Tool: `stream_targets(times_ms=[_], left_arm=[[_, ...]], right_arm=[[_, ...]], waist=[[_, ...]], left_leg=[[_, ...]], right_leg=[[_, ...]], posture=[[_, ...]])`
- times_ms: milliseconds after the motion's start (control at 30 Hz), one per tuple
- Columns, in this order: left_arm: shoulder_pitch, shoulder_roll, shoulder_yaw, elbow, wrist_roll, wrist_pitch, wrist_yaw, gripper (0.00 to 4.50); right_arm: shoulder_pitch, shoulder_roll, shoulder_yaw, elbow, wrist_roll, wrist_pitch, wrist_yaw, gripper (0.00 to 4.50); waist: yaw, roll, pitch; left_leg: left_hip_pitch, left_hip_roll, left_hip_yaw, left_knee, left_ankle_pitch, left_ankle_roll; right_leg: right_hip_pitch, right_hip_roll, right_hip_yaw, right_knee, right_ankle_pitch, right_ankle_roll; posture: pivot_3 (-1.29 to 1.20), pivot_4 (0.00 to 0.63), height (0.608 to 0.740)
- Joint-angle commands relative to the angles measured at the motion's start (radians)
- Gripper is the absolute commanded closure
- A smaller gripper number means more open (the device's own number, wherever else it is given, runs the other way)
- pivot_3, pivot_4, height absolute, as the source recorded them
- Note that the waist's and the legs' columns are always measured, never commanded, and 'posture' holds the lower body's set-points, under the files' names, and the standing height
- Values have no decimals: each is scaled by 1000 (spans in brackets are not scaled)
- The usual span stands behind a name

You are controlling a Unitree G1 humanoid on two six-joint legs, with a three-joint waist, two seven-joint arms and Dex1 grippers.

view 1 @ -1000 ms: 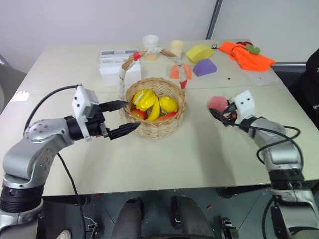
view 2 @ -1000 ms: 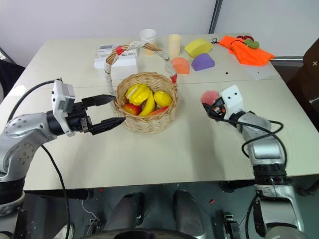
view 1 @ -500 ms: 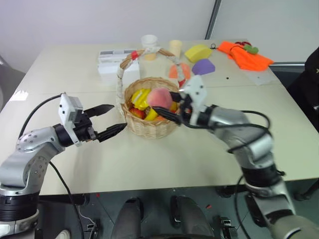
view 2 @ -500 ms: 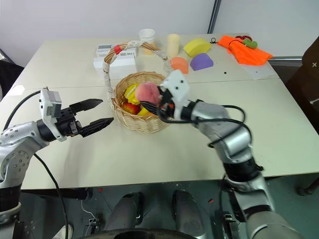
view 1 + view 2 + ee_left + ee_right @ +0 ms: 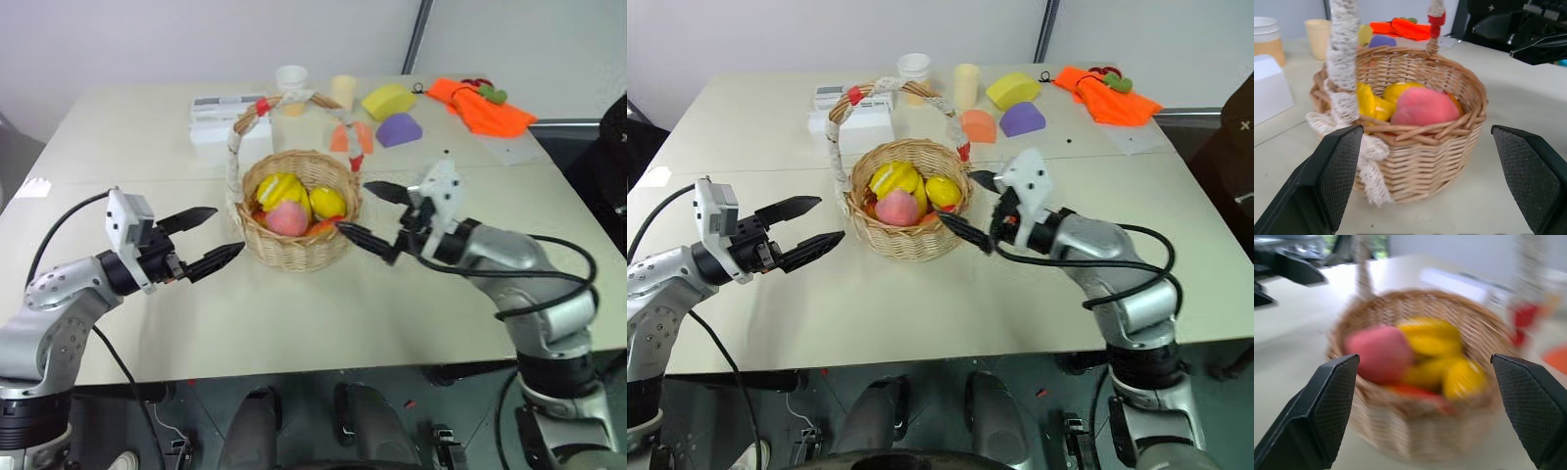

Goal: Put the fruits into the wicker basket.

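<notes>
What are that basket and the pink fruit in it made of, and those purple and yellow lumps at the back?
The basket looks like woven wicker: tan strands cross visibly, and its handle is wrapped in white lace-like cloth. The pink fruit seems a matte toy, perhaps foam or soft plastic: smooth, no shine. The purple block and yellow block look like dull foam, though that is uncertain.

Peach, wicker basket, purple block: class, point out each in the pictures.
peach (image 5: 286, 218), left eye view, its rounded top.
wicker basket (image 5: 294, 257), left eye view, near wall.
purple block (image 5: 401, 130), left eye view, its top face.
</notes>
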State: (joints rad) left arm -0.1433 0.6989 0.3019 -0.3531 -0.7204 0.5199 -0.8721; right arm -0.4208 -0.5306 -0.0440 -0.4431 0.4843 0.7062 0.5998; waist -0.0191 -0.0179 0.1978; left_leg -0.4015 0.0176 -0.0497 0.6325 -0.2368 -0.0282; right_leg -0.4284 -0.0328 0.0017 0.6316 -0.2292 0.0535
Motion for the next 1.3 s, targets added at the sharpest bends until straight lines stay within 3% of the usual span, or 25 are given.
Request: stream_targets(times_ms=[33, 333, 500, 633, 900, 1133, 1167, 1233, 1300], left_arm=[[-41, -25, -8, 2, -18, -22, -2, 0], [-25, -64, -24, -11, -8, -27, 13, 0], [-1, -66, -7, -32, -18, -27, 29, 0], [11, -67, -9, -37, -17, -32, 33, 0], [-22, -70, -40, -1, -5, -40, 19, 0], [-68, -78, -78, 37, 10, -48, 6, 0], [-71, -78, -80, 41, 13, -49, 6, 0], [-76, -81, -81, 46, 17, -50, 9, 0], [-73, -80, -80, 50, 23, -48, 15, 0]], right_arm=[[-96, 82, 6, 127, -100, -79, -138, 14], [-268, 274, 44, 460, -201, -248, -224, 14], [-277, 286, 7, 453, -170, -249, -215, 2482], [-232, 231, -39, 349, -153, -243, -199, 4471], [-135, 14, -306, 298, -134, -250, -242, 4471], [-64, -60, -397, 421, -218, -288, -349, 4471], [-61, -61, -402, 425, -215, -290, -350, 3513], [-49, -64, -406, 424, -214, -297, -347, 2701], [-26, -68, -413, 412, -211, -309, -337, 1537]], waist=[[-2, 0, 0], [0, 0, 0], [6, 0, 0], [8, 0, 0], [6, 0, 0], [-2, 0, 0], [-3, 1, 0], [-5, 1, 0], [-3, 1, 0]], left_leg=[[2, 1, 0, 0, 0, 0], [8, 3, 1, -4, 0, 1], [8, 3, 2, -3, 0, 1], [8, 3, 4, -3, 0, 1], [8, 3, 7, -3, 0, 1], [11, 4, 14, -4, -2, 3], [11, 4, 15, -4, -2, 3], [11, 4, 17, -4, -2, 3], [11, 4, 17, -3, -2, 4]], right_leg=[[1, 2, 1, 0, 0, -1], [1, 8, 7, 3, 2, 3], [1, 7, 8, 3, 2, 2], [1, 7, 9, 3, 1, 0], [1, 7, 11, 2, 0, 0], [1, 8, 18, 2, 0, 0], [0, 8, 19, 2, 0, 0], [-1, 8, 21, 2, 1, 1], [-1, 9, 22, 2, 1, 1]], posture=[[0, 150, 740], [0, 150, 740], [0, 150, 740], [0, 150, 740], [0, 150, 740], [0, 150, 740], [0, 150, 740], [0, 150, 740], [0, 150, 740]])
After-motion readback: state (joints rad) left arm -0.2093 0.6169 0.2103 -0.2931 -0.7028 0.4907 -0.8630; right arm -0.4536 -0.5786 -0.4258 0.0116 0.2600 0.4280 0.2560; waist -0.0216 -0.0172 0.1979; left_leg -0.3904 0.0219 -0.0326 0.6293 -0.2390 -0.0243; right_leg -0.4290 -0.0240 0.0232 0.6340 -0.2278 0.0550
